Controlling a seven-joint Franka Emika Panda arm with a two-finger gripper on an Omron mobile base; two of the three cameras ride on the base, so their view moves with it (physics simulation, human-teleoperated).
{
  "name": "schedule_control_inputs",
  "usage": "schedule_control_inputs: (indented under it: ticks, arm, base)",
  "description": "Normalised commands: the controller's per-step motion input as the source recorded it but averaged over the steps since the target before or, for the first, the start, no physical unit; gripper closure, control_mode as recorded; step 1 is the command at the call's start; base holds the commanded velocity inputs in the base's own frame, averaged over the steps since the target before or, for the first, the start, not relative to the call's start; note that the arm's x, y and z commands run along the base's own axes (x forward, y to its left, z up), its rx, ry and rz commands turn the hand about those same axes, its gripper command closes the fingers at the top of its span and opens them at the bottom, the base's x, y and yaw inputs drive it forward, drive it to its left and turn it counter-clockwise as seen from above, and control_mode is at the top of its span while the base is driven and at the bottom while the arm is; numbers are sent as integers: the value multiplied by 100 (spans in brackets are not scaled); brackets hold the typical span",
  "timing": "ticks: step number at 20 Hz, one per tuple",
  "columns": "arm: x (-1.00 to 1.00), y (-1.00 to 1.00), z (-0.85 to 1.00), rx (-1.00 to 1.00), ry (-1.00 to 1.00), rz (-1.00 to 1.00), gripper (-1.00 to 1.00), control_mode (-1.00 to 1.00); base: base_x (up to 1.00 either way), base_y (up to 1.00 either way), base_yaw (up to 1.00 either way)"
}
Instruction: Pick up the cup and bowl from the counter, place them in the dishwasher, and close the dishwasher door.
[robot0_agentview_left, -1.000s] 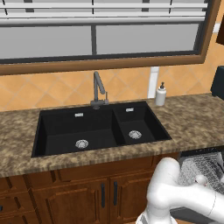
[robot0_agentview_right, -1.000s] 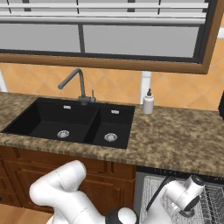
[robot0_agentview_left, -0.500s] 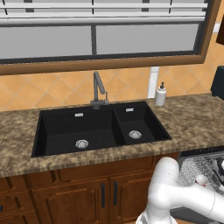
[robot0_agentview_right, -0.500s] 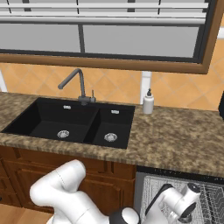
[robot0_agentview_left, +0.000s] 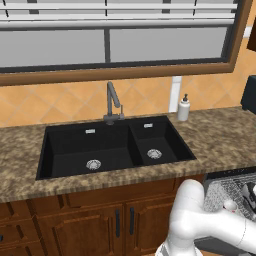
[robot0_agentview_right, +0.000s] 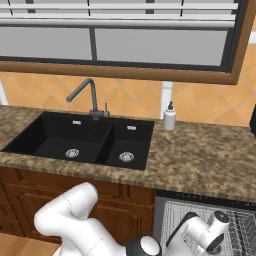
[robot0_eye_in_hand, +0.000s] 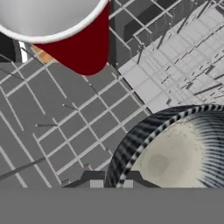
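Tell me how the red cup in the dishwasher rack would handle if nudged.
The red cup looks small and light, so probably shifts easily. Its tapered sides narrow toward the base, so it may tip. On the wire rack, footing seems uneven.

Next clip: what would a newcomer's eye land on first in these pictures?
Most likely the hand view: the red cup looms at top left over the grey wire rack, with the ribbed bowl at lower right between the gripper's shut fingertips. In the base views, the black double sink stands out in the granite counter, soap bottle beside it.
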Motion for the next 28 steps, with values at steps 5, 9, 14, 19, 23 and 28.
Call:
schedule_control_inputs:
  ticks: [5,9,14,19,23,28]
  arm:
    - [39,-19,-12,0,-7,4,100,-100]
    - [40,-12,-28,0,-6,3,100,-100]
    - [3,-13,-48,0,0,1,100,-100]
    - [0,-7,-24,0,0,1,100,-100]
    - [0,0,0,0,0,1,-100,-100]
    - [0,0,0,0,-1,0,-100,-100]
  base:
    - [0,0,0]
    - [0,0,0]
    - [0,0,0]
    - [0,0,0]
    - [0,0,0]
    - [0,0,0]
